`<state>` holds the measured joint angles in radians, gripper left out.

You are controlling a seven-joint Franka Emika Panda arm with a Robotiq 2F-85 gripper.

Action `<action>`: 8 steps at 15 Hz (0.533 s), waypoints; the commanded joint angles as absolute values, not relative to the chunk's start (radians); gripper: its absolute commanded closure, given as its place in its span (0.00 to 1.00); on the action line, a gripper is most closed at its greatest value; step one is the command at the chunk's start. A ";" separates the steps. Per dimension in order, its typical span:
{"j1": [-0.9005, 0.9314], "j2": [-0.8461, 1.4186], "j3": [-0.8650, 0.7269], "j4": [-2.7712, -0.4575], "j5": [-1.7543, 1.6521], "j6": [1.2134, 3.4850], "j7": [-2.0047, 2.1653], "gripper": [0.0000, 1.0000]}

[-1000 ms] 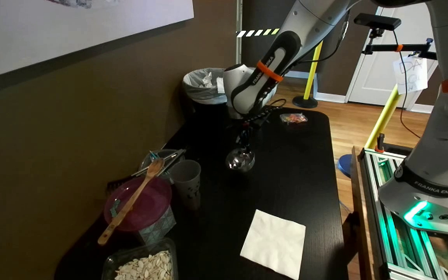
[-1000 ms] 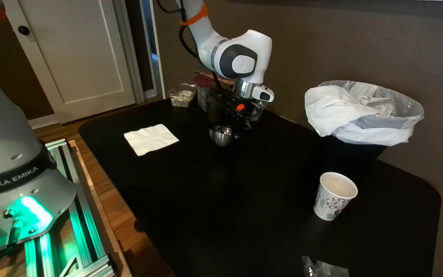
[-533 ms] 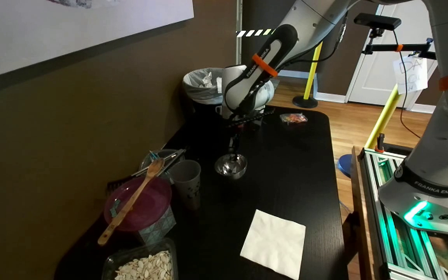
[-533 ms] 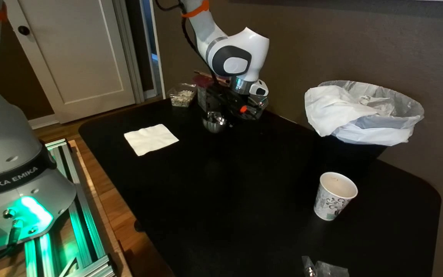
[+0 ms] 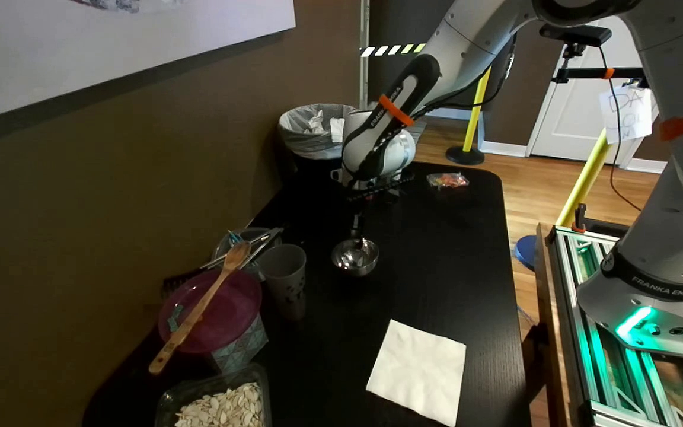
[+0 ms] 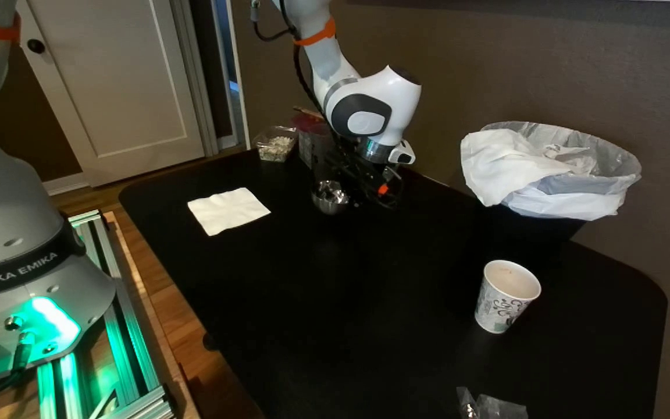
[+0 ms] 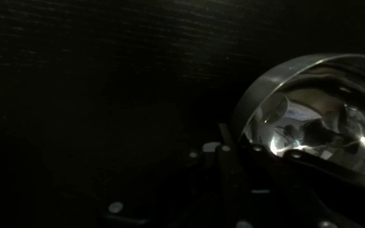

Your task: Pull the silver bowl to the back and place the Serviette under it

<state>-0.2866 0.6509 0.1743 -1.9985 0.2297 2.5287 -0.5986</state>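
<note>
A small shiny silver bowl [image 5: 355,258] is near the middle of the black table, opening up. It shows in both exterior views [image 6: 330,202] and at the right of the wrist view [image 7: 265,84]. My gripper [image 7: 233,136] is shut on the bowl's rim, one finger outside and one inside. The dark gripper [image 5: 358,231] is hard to see against the table. I cannot tell whether the bowl touches the table. The white serviette [image 5: 418,370] lies flat near the table's edge on the robot base side, apart from the bowl; it also shows in an exterior view [image 6: 228,210].
A tall cup [image 5: 285,279], a magenta bowl [image 5: 214,314] with a wooden spoon and a tub of seeds [image 5: 223,406] stand along the wall side. A paper cup [image 6: 505,299], a lined bin [image 6: 567,169] and a candy bag [image 5: 448,180] are at the other end.
The bowl moved with my gripper toward the tall cup and became more level, then came down slightly in the last half second. The serviette has not moved.
</note>
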 commanded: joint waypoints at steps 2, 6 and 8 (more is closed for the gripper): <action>-0.266 0.720 0.173 -1.961 0.214 2.594 -0.583 0.86; -0.255 0.639 0.176 -2.027 0.199 2.546 -0.546 0.48; -0.234 0.554 0.157 -2.093 0.197 2.524 -0.484 0.34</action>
